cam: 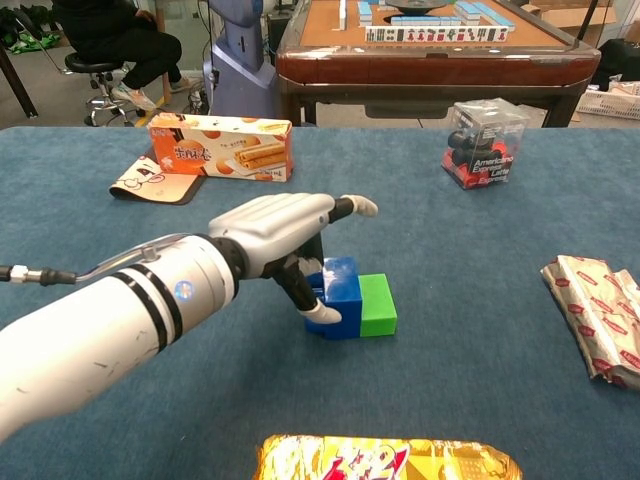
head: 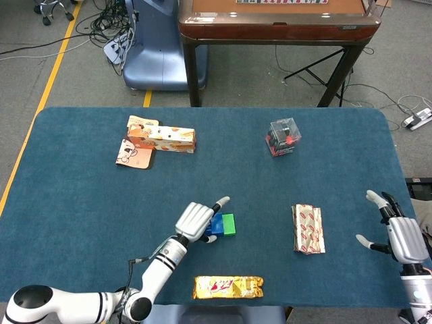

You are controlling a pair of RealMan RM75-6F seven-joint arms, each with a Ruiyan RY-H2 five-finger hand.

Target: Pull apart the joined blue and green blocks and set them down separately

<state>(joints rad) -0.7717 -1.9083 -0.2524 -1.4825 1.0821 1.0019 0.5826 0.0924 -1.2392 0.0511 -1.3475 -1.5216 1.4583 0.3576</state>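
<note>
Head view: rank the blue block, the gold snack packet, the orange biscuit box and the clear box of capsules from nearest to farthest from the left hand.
From the left hand:
1. Blue block, at its fingers.
2. Gold snack packet, at the near edge.
3. Orange biscuit box, far left.
4. Clear box of capsules, far right.

Left hand (cam: 285,225) low, fingers apparently curled, one extended; right hand (head: 405,237) spread, palm down.

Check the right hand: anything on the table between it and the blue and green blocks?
Yes. The striped foil packet lies on the table between the right hand and the joined blue block and green block. The left hand is already at the blue side.
</note>
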